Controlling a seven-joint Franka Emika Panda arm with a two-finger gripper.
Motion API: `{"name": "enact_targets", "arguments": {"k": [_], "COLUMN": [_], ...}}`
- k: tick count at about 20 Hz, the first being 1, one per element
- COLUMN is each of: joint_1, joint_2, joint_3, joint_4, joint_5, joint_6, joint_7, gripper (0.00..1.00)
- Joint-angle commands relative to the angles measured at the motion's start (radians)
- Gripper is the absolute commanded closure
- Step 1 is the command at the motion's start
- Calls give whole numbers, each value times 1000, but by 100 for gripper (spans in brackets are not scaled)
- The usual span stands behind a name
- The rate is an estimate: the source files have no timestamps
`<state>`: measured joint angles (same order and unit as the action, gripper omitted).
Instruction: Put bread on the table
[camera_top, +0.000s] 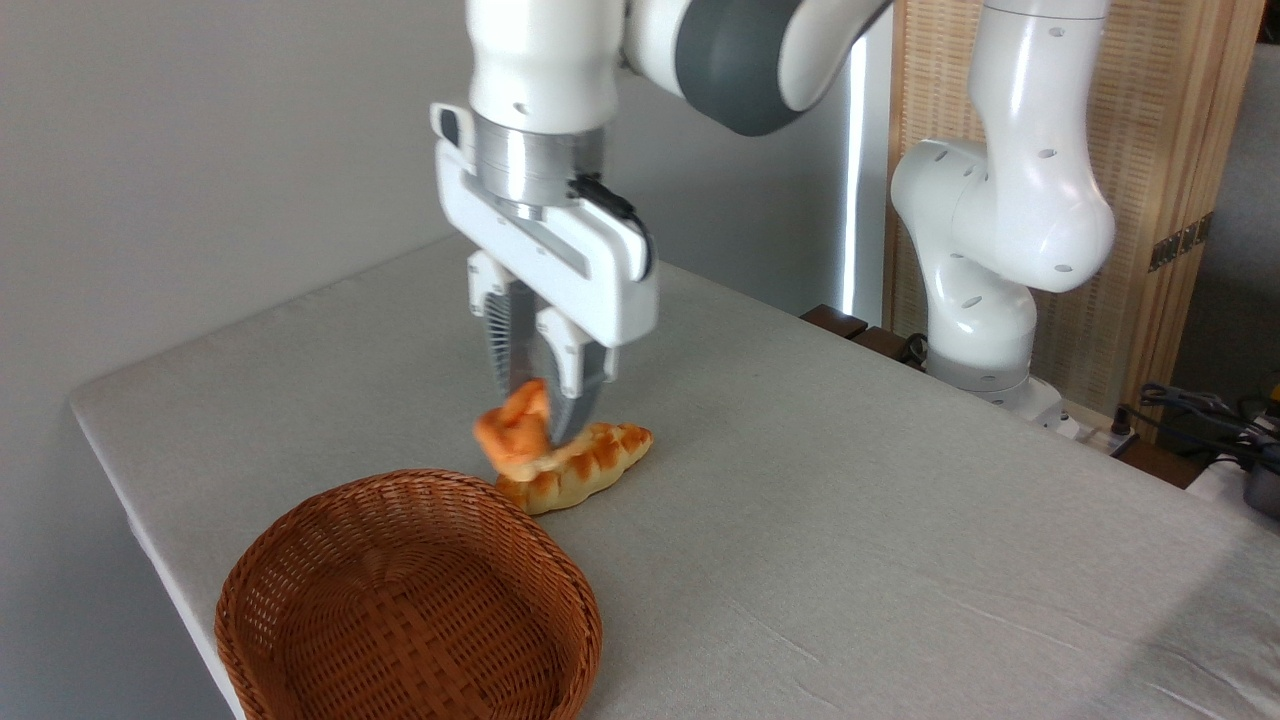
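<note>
Hanging from the part-open pincer (541, 415) in the fixed camera view, the small knobbly bun (513, 436) was held in the air, gripped near its right edge so that most of it stuck out to the left of the fingers. It overlapped the left end of the braided loaf (578, 465) lying on the desk (850, 520); whether the two touched could not be told. The wicker basket (408, 600) stood empty, nearer the camera and to the left. Bare desk cloth lay open to the right, the likelier place for a release.
</note>
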<state>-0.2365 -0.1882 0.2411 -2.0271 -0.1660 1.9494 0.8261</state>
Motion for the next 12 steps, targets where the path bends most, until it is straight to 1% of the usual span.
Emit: {"name": "enact_targets", "arguments": {"k": [1, 2, 3, 4, 5, 6, 7, 8, 10, 12], "joint_1": [-9, -9, -10, -10, -13, -17, -17, -20, -23, -38], "joint_2": [-50, -50, -47, -42, -36, -30, -11, -1, 18, 22], "joint_3": [9, 9, 9, 9, 9, 9, 9, 7, 6, 4], "joint_4": [-129, -165, -192, -202, -202, -202, -202, -202, -202, -199], "joint_5": [81, 121, 143, 146, 146, 146, 146, 146, 145, 141], "joint_6": [-33, -33, -27, -24, -21, -17, -14, -7, 14, 35], "joint_7": [45, 74, 99, 109, 110, 110, 110, 110, 107, 105], "gripper": [38, 38, 37, 35, 27, 13, 4, 0, 0, 0]}}
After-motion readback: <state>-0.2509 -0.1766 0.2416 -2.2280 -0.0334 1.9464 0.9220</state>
